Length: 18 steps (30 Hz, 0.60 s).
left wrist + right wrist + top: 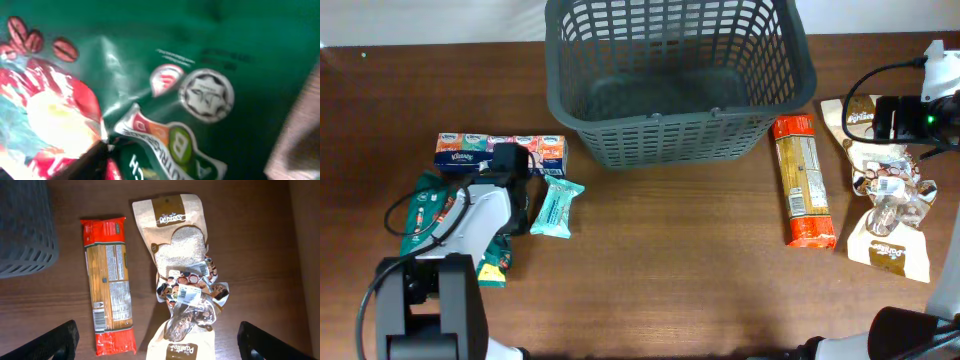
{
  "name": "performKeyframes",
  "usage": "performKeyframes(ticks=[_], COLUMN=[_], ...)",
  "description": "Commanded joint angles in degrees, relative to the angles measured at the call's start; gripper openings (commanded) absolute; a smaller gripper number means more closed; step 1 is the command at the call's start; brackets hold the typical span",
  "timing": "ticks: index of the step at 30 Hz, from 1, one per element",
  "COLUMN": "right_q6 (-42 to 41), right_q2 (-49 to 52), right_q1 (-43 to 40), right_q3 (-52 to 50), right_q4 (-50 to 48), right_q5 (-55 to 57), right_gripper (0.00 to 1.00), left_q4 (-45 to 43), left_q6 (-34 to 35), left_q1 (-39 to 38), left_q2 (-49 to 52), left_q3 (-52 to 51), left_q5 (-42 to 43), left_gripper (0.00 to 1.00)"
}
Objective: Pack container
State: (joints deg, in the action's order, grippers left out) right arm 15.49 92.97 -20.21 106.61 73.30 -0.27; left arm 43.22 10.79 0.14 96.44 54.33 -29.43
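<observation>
The container, a dark grey slotted basket [680, 80], stands empty at the back centre; its corner shows in the right wrist view [22, 230]. My left gripper [492, 205] is low over a green coffee packet [425, 212], which fills the left wrist view [215, 60]. Only a dark finger edge [82, 162] shows, so I cannot tell its state. My right gripper [892, 118] hangs high above the right-hand packets, jaws [160, 342] wide open and empty.
A tissue pack [500, 152] and a teal snack bar [557, 207] lie by the left arm. A spaghetti packet [805, 180] [109, 285] lies right of the basket. Two beige bags [175, 235] [180, 347] and a clear sweets bag [192, 297] lie beside it.
</observation>
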Motion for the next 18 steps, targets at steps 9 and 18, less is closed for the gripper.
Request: performKeyframes(ticks=[9,18], right_q6=[0.4,0.4], right_q2=[0.0,0.0], right_q1=[-0.1,-0.1], right_q3=[1.2,1.2], right_q4=[0.0,0.0], right_q5=[-0.7,-0.7], right_gripper=[0.99,0.99], left_q4=[-1.5,1.8], left_q6=[0.5,-0.8], left_q1=[0.8,0.8], left_q2=[1.1,0.8], left_q3=[-0.8,3.1], left_q5=[2.8,3.3], left_gripper=[0.02,0.02])
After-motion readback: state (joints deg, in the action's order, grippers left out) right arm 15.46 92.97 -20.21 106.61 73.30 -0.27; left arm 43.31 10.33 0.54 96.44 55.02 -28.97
